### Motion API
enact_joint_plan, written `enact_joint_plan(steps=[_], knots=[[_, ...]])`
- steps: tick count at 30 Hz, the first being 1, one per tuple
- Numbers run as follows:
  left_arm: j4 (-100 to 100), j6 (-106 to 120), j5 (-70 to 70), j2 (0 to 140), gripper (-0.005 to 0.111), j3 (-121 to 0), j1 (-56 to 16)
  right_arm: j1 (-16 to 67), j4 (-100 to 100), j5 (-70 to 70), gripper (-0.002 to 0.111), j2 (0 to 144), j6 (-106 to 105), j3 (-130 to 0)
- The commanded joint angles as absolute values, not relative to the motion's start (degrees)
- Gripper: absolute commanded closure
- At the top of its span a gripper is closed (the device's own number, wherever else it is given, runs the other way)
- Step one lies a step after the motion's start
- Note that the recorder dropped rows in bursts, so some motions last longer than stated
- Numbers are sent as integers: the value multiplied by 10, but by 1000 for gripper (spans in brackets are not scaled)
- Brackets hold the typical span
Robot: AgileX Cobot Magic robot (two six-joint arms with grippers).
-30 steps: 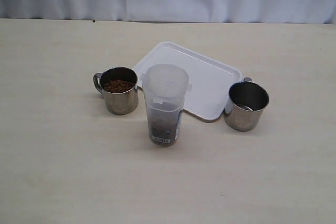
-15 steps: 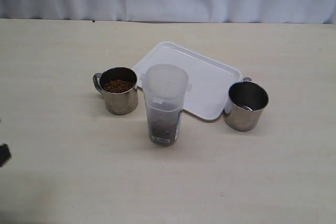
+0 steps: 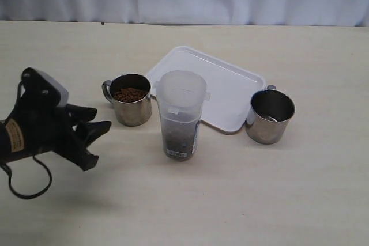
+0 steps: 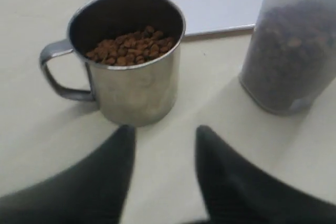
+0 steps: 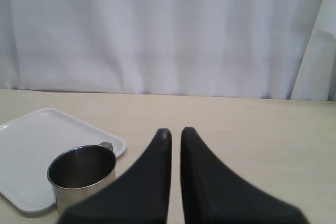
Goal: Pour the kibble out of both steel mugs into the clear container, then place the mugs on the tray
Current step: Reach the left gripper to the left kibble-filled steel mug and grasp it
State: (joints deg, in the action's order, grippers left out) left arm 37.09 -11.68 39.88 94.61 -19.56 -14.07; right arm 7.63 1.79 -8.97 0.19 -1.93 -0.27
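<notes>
Two short shiny stainless-steel mugs with loop handles stand on the pale table [image 3: 259,200], one at each side of the flat white rectangular plastic tray [image 3: 230,93]. The left mug [image 3: 131,108] holds a heap of small brown kibble pellets [image 3: 130,94]. The right mug [image 3: 270,118] looks empty, so I judge that half of the pouring is done.

There is one tall translucent plastic container [image 3: 181,113]. It stands upright in front of the tray, between the two mugs, and brown pellets fill its lower part. The pellets are too many to count.

The step in hand seems to be the reach for the full mug. The left gripper [image 3: 99,142] is near this mug on its handle side, with its black fingers partly open and nothing between them. In the left wrist view the mug is just ahead of the fingertips, not yet touched.

The next move calls for closing on the mug or its handle [image 4: 58,74], lifting it level and tipping it over the container's rim.

The right gripper [image 5: 175,132] has its fingers pressed almost together and holds nothing; it is above the table near the empty mug.
</notes>
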Motion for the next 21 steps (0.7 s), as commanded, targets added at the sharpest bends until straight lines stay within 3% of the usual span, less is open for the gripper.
enact_joint_plan(steps=[1,3,5,21], knots=[[428,-116,393,1001,31,-257,-144,73,17,-93,103,0,-21,0],[428,-119,383,1023,14,-279,-144,73,17,-93,103,0,-21,0],[429,-118,380,1044,9,-300,-144,73,17,-93,103,0,-21,0],[489,-107,468,1172,10,-398,-144,74,17,-91,103,0,-21,0]])
